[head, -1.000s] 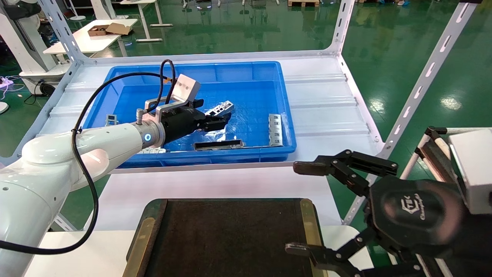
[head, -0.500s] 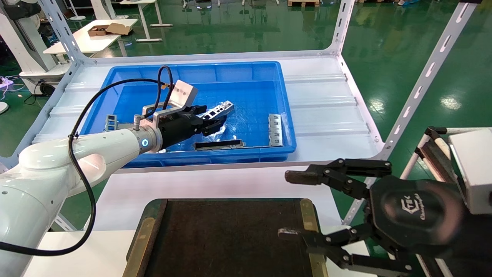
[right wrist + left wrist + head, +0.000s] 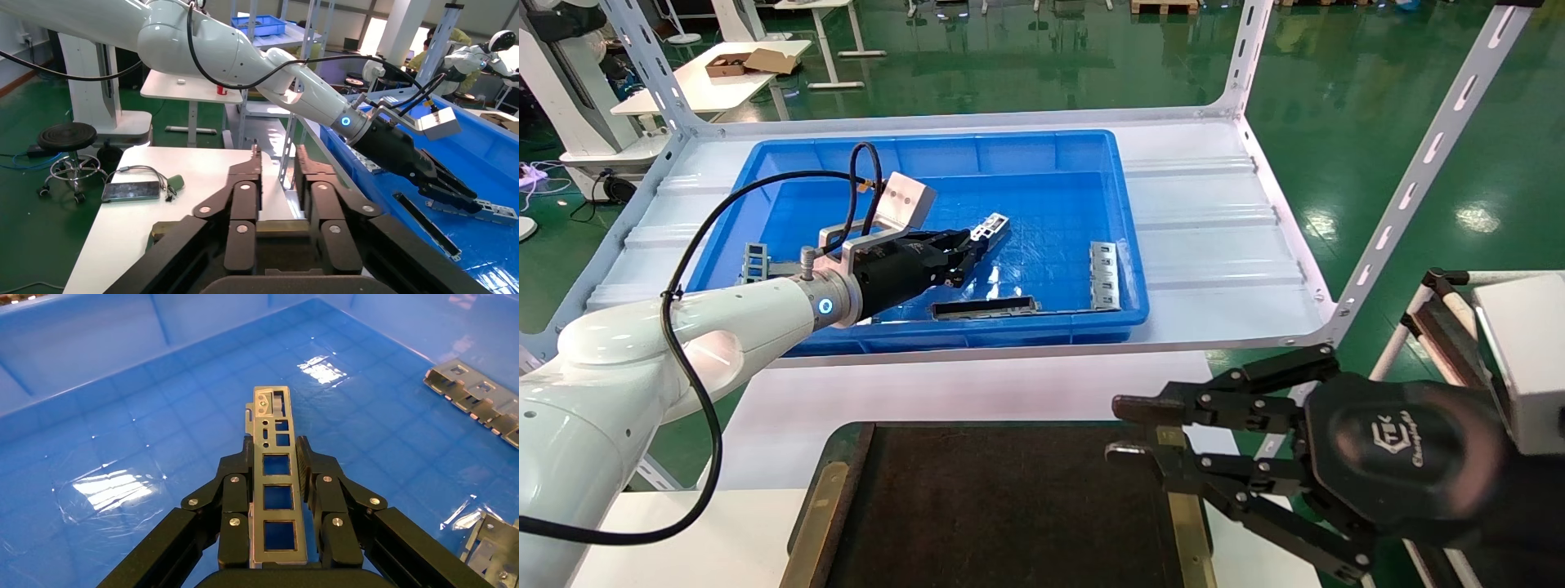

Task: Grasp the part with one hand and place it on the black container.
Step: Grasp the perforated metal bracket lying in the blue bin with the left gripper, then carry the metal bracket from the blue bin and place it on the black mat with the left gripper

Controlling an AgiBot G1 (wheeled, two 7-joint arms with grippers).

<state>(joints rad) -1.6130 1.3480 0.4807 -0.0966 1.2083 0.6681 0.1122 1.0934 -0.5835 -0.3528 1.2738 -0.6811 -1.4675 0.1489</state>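
Clamped on both long edges of the part (image 3: 276, 478), a narrow silver-grey sheet-metal channel with a row of square cutouts, the left claw (image 3: 276, 471) held it lengthwise between its black jointed fingers (image 3: 235, 502), the free end jutting out ahead. In the head view the part (image 3: 983, 231) still lay on the floor of the deep blue plastic bin (image 3: 1042, 155), which stood toward the far side of the white table (image 3: 977, 384).

Judged from this, the step in hand was the grasp. Doing it well meant keeping the squeeze even on both edges so the thin channel could not twist, before rising enough to clear the bin's near wall, then drawing back toward the black container (image 3: 1001, 506), the flat dark matte tray with olive-brass rim strips at the table's near edge.

From the claw the left arm ran low and nearly level, white forearm reaching in across the bin's near-left corner.

At the near-right corner, the right claw (image 3: 1128, 425) hung over the tray's rim, fingers close together and holding nothing.
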